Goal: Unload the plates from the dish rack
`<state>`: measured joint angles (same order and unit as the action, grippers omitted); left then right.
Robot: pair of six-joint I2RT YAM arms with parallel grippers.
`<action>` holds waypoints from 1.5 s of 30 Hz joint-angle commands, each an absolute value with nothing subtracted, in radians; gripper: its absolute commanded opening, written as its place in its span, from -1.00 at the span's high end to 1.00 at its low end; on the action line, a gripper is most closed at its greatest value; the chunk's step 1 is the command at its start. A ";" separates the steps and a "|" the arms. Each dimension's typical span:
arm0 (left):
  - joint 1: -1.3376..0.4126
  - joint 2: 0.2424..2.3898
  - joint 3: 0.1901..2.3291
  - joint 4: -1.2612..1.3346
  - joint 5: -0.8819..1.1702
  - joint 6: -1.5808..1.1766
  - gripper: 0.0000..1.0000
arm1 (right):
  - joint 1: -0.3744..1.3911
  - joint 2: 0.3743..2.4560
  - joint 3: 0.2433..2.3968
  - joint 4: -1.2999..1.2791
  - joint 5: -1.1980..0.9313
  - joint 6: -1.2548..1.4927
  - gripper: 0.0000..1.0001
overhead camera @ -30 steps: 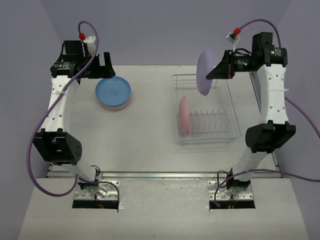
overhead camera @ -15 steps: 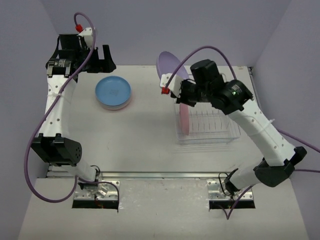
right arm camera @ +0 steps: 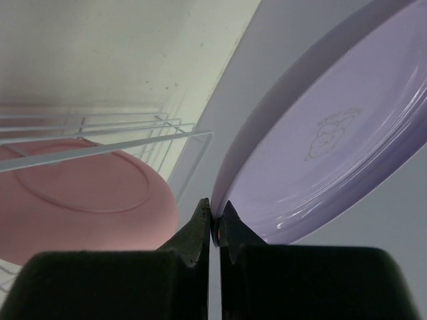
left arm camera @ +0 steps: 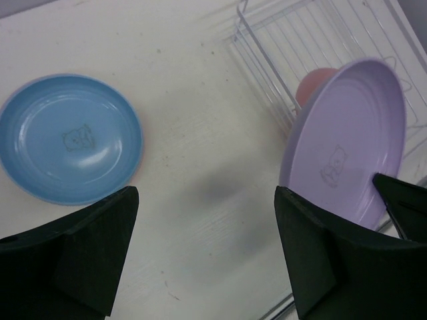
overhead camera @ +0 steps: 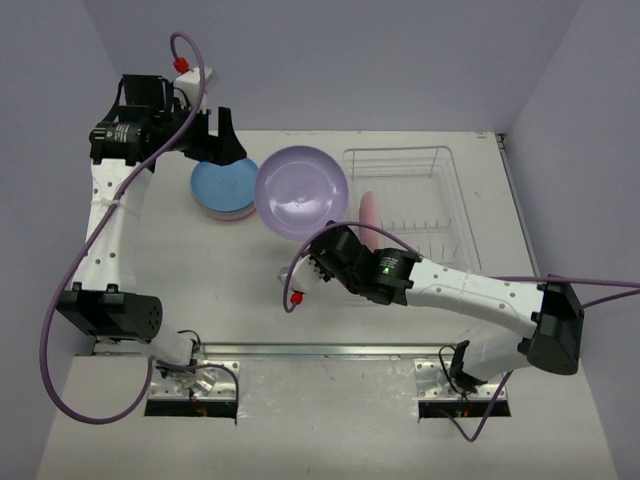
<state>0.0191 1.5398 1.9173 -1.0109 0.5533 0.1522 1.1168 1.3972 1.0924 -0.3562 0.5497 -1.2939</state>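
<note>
My right gripper (overhead camera: 325,238) is shut on the rim of a lilac plate (overhead camera: 301,191) and holds it in the air between the dish rack (overhead camera: 437,158) and the plate stack. The lilac plate also shows in the left wrist view (left arm camera: 343,143) and in the right wrist view (right arm camera: 333,140), where my gripper (right arm camera: 215,220) pinches its edge. A pink plate (overhead camera: 368,212) stands on edge in the rack; it also shows in the right wrist view (right arm camera: 87,193). A blue plate (overhead camera: 222,184) tops a stack at the back left. My left gripper (overhead camera: 212,128) is open and empty above the table beside the blue plate (left arm camera: 70,137).
The wire rack (left arm camera: 293,40) lies at the right of the left wrist view, its near corner behind the lilac plate. Grey walls close in the table on three sides. The right arm (overhead camera: 450,285) stretches across the table in front of the rack.
My right arm has swung left and forward, carrying the lilac plate from above the rack to the middle of the table. My left gripper has shifted slightly right toward the stack.
</note>
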 commanded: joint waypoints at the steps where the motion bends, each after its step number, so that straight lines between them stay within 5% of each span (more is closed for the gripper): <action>1: -0.093 1.486 1.848 -1.051 0.530 0.261 -0.49 | 1.149 1.411 1.120 -0.176 0.633 -1.375 1.00; 9: -0.167 1.497 1.771 -1.050 0.455 0.291 -0.16 | 1.176 1.423 1.098 -0.167 0.644 -1.385 1.00; 17: -0.169 1.518 1.745 -1.011 0.419 0.261 0.90 | 1.180 1.409 1.055 -0.143 0.663 -1.386 1.00; 19: -0.169 1.519 1.737 -0.996 0.430 0.248 0.99 | 1.180 1.405 1.045 -0.143 0.669 -1.374 0.92; 20: -0.169 1.519 1.734 -0.984 0.435 0.244 1.00 | 1.178 1.402 1.040 -0.150 0.669 -1.367 0.68; 21: -0.169 1.519 1.731 -0.983 0.436 0.244 1.00 | 1.178 1.402 1.040 -0.150 0.670 -1.367 0.66; 24: -0.140 1.534 1.723 -0.946 0.455 0.214 1.00 | 1.169 1.395 1.047 -0.160 0.672 -1.315 -0.42; 28: -0.014 1.578 1.734 -0.883 0.515 0.141 1.00 | 1.126 1.385 1.148 -0.285 0.633 -1.118 -0.81; 36: 0.180 1.739 1.795 -0.753 0.416 -0.022 1.00 | 0.815 1.438 1.563 -0.771 0.343 -0.554 -0.95; 45: 0.230 1.937 1.836 -0.698 0.280 -0.068 1.00 | 0.380 1.456 1.670 -1.029 -0.137 -0.196 -0.93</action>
